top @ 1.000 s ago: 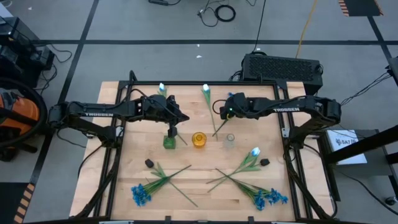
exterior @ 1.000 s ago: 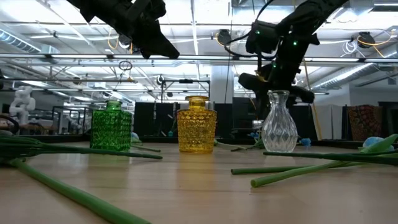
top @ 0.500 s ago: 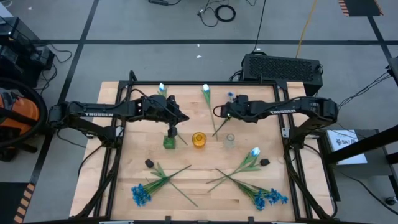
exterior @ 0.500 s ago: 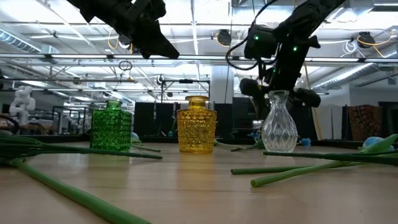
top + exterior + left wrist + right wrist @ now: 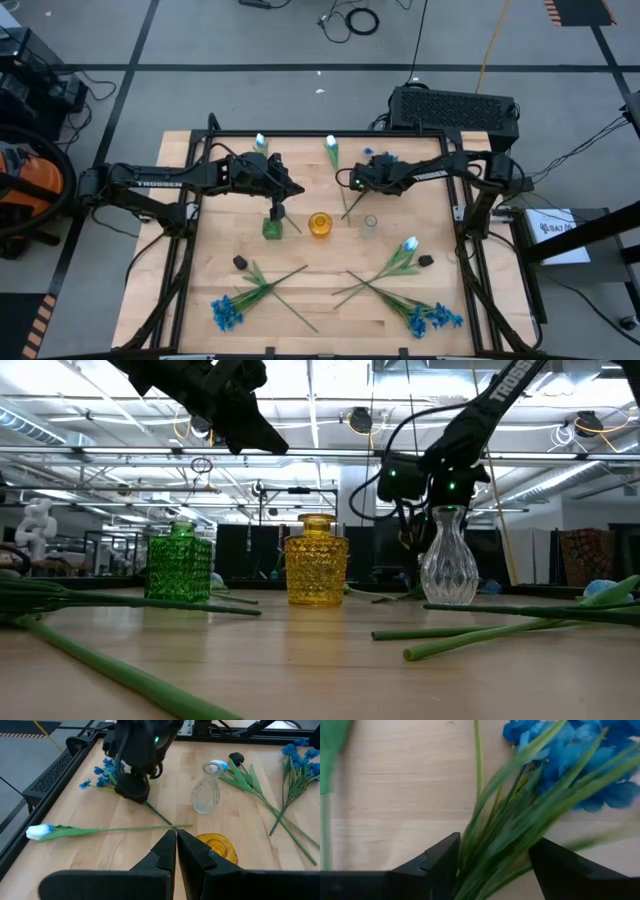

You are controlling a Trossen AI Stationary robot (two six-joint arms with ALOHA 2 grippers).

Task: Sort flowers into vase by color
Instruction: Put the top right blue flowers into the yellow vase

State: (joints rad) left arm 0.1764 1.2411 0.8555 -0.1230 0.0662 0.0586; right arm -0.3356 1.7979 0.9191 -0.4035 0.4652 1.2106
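Note:
Three small vases stand in a row mid-table: green (image 5: 272, 226), yellow (image 5: 319, 223) and clear (image 5: 369, 226). A blue flower (image 5: 378, 157) lies flat on the wood behind them. My right gripper (image 5: 358, 180) is low over it and open. In the right wrist view its fingers (image 5: 495, 840) stand on either side of the leafy green stems (image 5: 510, 820), just below the blue cluster (image 5: 590, 760). My left gripper (image 5: 296, 190) hangs shut in the air behind the green vase, holding nothing. My right gripper straddles the blue flower's leafy stems (image 5: 485, 835), close below the blue cluster, slanting down from above. The stems fill most of the gap between the fingers. Whether the fingers touch them I cannot tell. The flower lies flat on the table.
White tulips lie at the far edge (image 5: 331, 150) (image 5: 260, 142) and at near right (image 5: 408, 246). Blue flowers lie at near left (image 5: 228, 313) and near right (image 5: 436, 318), their stems pointing toward the near middle. Small dark buds (image 5: 240, 262) (image 5: 426, 260) sit beside them.
My right gripper has sunk down onto the blue flower at the far side, moving a little toward the table's left and rolling its wrist. The flower's blue cluster, earlier covered by the arm in the high view, now shows.

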